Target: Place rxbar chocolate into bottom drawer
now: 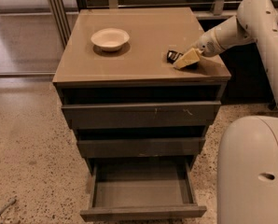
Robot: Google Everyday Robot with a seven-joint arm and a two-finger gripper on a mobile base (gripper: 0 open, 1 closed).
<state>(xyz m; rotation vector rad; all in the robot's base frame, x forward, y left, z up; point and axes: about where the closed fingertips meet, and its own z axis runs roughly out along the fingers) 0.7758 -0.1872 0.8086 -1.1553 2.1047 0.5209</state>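
The rxbar chocolate (173,56), a small black wrapped bar, lies on the cabinet top (148,31) near its right front corner. My gripper (186,59) reaches in from the right and rests low on the bar's right end, covering part of it. The bottom drawer (143,213) is pulled out at floor level below the two upper drawers, and its inside shows nothing in it.
A white bowl (110,38) stands on the left part of the cabinet top. The top drawer (141,115) and the middle drawer (141,147) are pushed in. My white base (253,171) fills the lower right. Speckled floor lies to the left.
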